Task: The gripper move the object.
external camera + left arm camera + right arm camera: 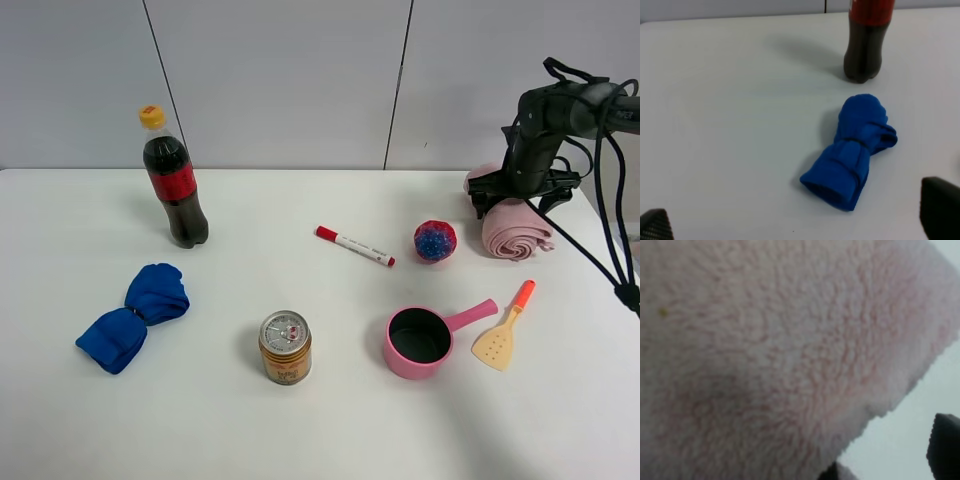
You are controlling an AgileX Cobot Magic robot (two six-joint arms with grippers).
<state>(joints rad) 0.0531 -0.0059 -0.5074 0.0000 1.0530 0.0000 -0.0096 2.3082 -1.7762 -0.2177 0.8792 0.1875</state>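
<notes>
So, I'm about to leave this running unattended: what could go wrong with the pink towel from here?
1. The right gripper sits at the middle of the pink towel, but the right wrist view shows mostly fleece, so the grip is unconfirmed; the soft roll may slip or sag out.
2. The speckled ball and the orange spatula lie near the towel; a low, dragged move could knock them.

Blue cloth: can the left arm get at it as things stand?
Probably yes. The blue cloth lies in the open ahead of the left gripper, jaws spread; the bottle stands apart beyond it.
</notes>
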